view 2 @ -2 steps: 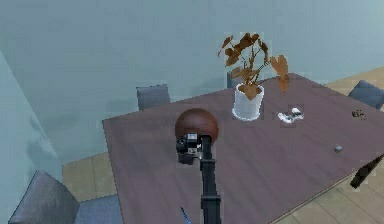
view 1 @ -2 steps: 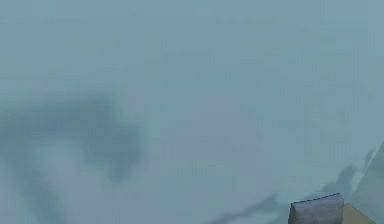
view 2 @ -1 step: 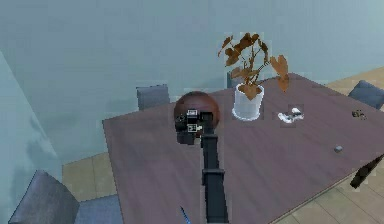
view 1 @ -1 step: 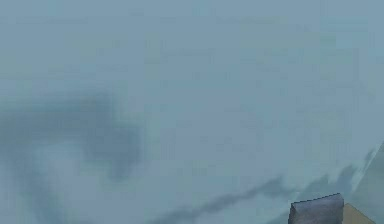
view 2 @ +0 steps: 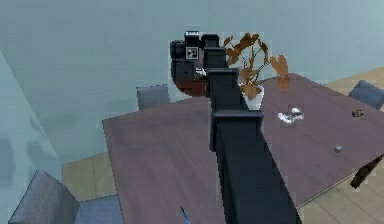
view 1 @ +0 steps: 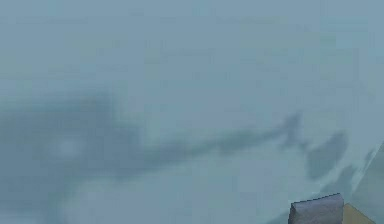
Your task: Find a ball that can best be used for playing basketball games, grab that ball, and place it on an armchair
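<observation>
**Item 1** – gripper (view 2: 183, 62): at the far end of the dark arm (view 2: 240, 150), raised over the far edge of the table (view 2: 150, 150). It holds the ball (view 2: 192, 86), a dark red-brown round shape hanging against the blue-grey wall (view 2: 80, 40), clear of the tabletop.

**Item 2** – table: dark brown top. It bears:
- 1 white-potted plant (view 2: 252, 82) with brown leaves, just right of the arm
- 1 small white object (view 2: 288, 117) farther right

**Item 3** – 3 grey-blue seats at the table:
- far chair (view 2: 152, 96)
- right chair (view 2: 366, 92)
- near-left chair (view 2: 45, 205)

**Item 4** – forward view: blue-grey wall, with a grey-blue furniture corner (view 1: 322, 210) at bottom right.
</observation>
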